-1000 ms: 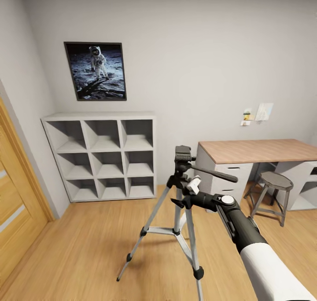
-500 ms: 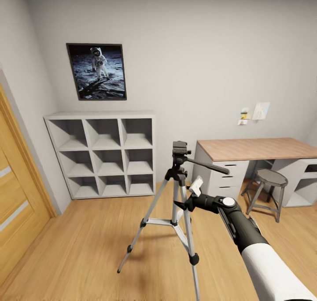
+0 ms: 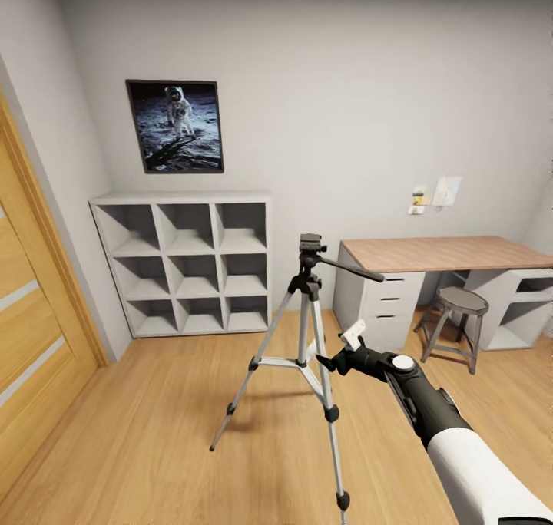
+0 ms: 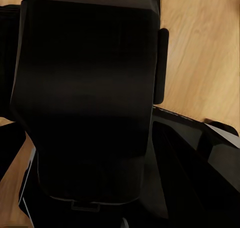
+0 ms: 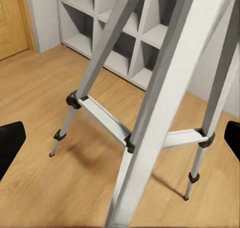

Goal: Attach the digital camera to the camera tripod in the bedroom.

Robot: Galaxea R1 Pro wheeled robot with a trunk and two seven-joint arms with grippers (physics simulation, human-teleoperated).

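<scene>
The camera tripod stands upright on the wood floor, in front of the white cube shelves and just beside the desk surface. It is judged light and top-heavy: thin silver legs on small feet, easily tipped or slid on smooth planks, so it is best steadied at the black head or the centre column rather than by a leg. The dark shape seen close up in the left wrist view is the robot's own body; the digital camera is not seen in the left gripper. It is judged small, stiff and smooth-sided, best gripped across its flat faces.

The right gripper is held beside the tripod's legs, fingers spread apart with nothing between them; its black fingertips are seen at the edges of the right wrist view, apart from the legs.

Compared with a second ago, the whole head view has drawn back: the tripod appears smaller and farther off, and the right gripper is now lower against the legs.
</scene>
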